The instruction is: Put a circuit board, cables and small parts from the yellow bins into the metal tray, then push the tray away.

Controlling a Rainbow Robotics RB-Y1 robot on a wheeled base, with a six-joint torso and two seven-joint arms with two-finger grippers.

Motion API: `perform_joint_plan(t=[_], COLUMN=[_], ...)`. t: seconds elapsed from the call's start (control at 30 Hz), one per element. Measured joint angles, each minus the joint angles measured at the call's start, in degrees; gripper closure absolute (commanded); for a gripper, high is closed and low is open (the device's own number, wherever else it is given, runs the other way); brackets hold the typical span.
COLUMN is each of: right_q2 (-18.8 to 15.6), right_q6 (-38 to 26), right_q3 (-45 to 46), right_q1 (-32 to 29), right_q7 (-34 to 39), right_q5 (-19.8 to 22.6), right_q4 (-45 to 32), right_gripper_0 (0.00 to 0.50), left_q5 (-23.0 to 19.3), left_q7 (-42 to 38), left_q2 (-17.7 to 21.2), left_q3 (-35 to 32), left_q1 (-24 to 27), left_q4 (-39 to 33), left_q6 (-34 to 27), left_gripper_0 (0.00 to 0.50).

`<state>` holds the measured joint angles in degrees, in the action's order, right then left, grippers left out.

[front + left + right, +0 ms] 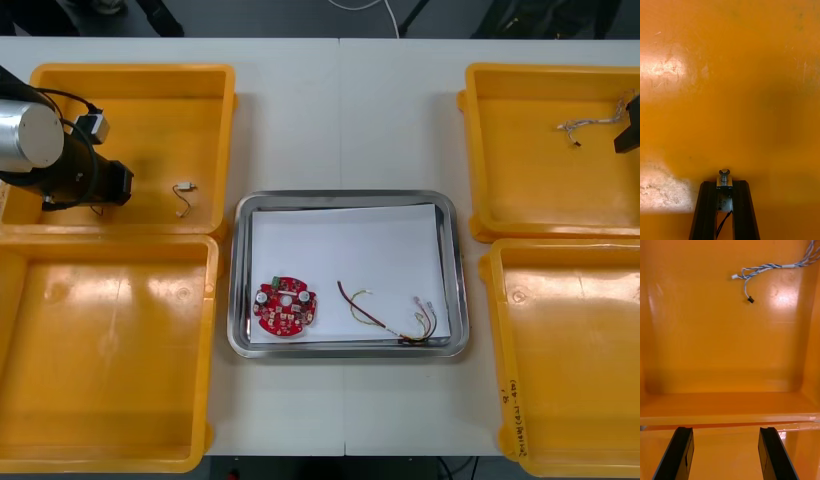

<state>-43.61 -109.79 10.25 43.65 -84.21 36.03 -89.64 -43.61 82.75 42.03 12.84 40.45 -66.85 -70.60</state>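
1. Now, small parts: the left claw [724, 185] grips a small metal part [724, 174] over a yellow bin [130, 70]; next it must carry it to the metal tray [240, 300], well to its right.
2. The right claw [725, 431] gapes open, a blue and white cable [763, 267] ahead of it.
3. The tray holds a circuit board [287, 307] and a red and yellow cable [385, 316].

Red circuit board [286, 307], red-yellow cable [380, 322] in tray [460, 280] — small metal part [724, 177] gripped
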Motion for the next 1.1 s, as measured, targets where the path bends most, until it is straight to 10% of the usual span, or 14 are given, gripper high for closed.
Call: perform_joint_plan(t=[0.47, 1.1], right_q2=[1.3, 2.6], right_q6=[0.4, 23.6], right_q3=[0.0, -1.1], right_q1=[4.4, 12.1], right_q7=[0.0, -0.8], right_q5=[-3.3, -4.6], right_q4=[11.1, 33.9], right_gripper_0=[0.000, 0.000], left_q5=[0.0, 1.4], left_q7=[0.0, 0.0], left_q2=[0.1, 0.0], left_q3=[-4.6, -12.9], left_q1=[-0.1, -0.1], left_q4=[-6.3, -26.0], left_q6=[-11.0, -35.3], left_gripper_0=[0.500, 0.500])
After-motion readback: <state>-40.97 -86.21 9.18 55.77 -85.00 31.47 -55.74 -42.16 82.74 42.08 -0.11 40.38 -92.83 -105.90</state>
